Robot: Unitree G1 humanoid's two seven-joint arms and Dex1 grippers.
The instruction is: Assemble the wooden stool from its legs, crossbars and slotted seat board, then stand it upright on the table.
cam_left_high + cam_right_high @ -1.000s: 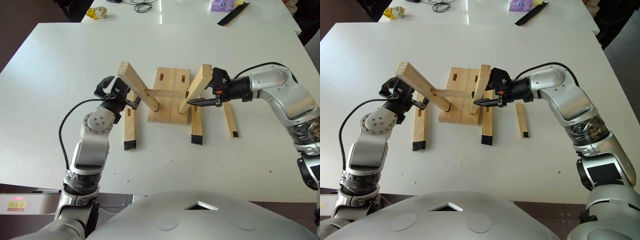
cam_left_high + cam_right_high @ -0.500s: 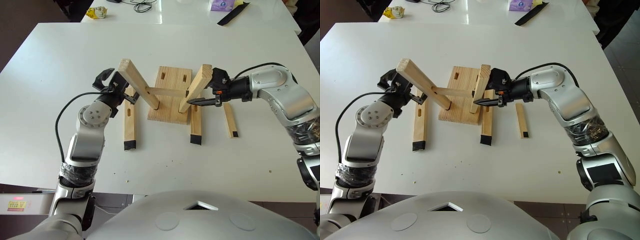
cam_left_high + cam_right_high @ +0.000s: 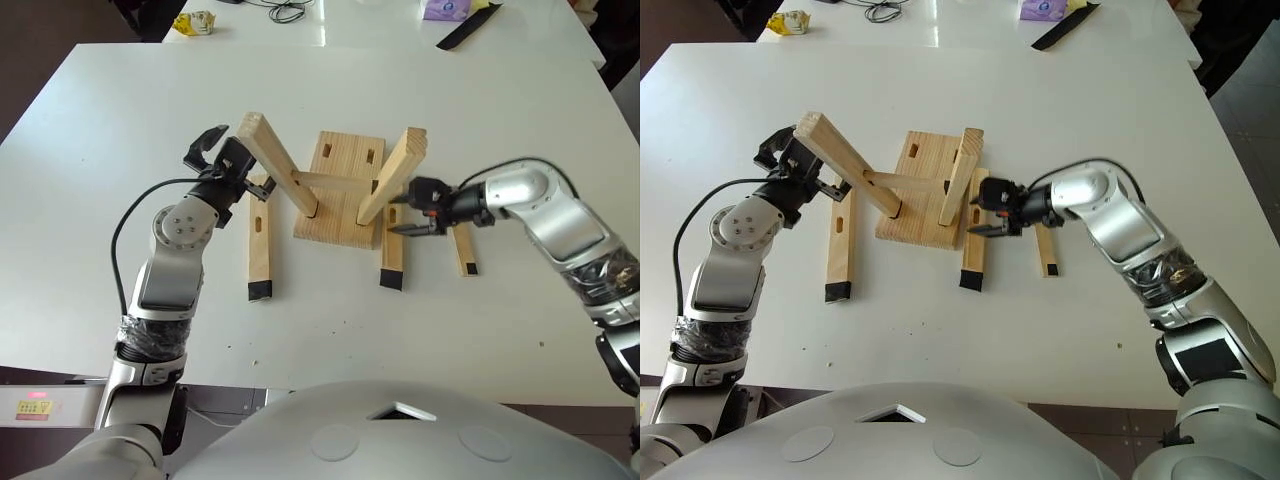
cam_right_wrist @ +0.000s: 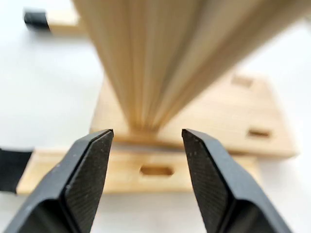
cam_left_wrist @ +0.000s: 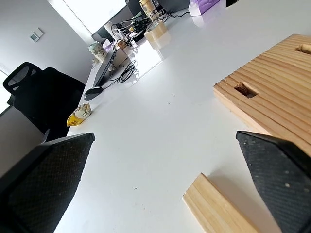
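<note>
**Stool frame on white counter, both tools apart**

Counter [image 3: 120, 120] was white, and a second white table [image 3: 350, 30] strewn with cables [image 3: 285, 12] stood behind it. The seat board [image 3: 335, 215] lay flat mid-counter. A left leg [image 3: 280, 165] and right leg [image 3: 392, 178], joined by a crossbar [image 3: 335, 182], leaned on it. The left wrist view took in a black office chair [image 5: 34, 92]. The right wrist view showed a slotted spare leg [image 4: 155, 170] lying flat. The left tool [image 3: 233, 167], fingers wide apart, stood just beside the left leg's upper half. The right tool [image 3: 398, 214], fingers apart and holding nothing, faced the right leg's foot.
</note>
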